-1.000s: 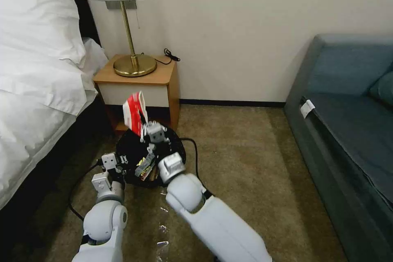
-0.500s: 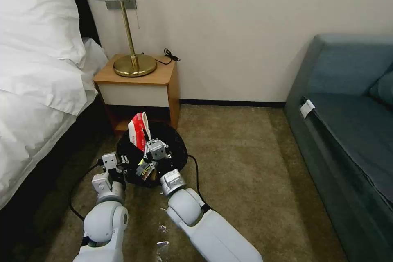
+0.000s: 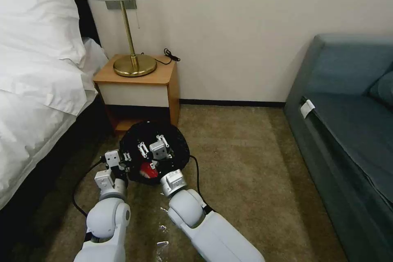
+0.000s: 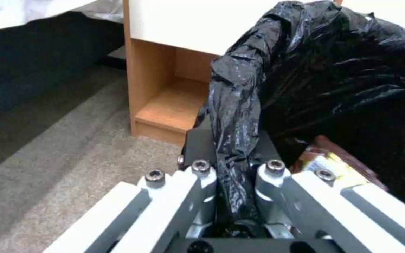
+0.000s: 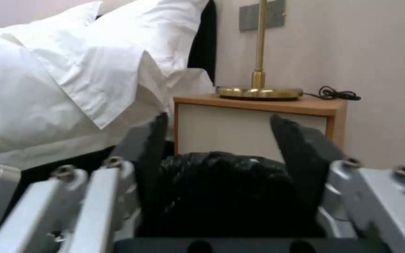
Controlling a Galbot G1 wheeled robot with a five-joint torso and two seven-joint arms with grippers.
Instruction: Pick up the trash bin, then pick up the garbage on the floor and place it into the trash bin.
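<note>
1. Trash bin (image 3: 178,147), black-lined, held above the carpet (image 3: 245,163) before the nightstand (image 3: 139,86).
2. Left tool (image 3: 125,159) clamped on the bin's liner rim.
3. Right tool (image 3: 152,144), fingers apart, over the bin mouth; red carton (image 3: 148,170) inside.
4. Bed (image 3: 37,90) left, sofa (image 3: 352,131) right.

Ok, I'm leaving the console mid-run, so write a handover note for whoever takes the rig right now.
Left gripper: shut on the trash bin, pinching its black-bagged rim, bin beside the nightstand.
Right gripper: open and empty, over the bin's mouth.
Red-and-white carton: lying inside the bin; a yellow-brown wrapper is in there too.
Done: bin gripped, carton dropped in.
Left: small clear plastic scraps are visible on the carpet between the arms; check the floor elsewhere before finishing.
</note>
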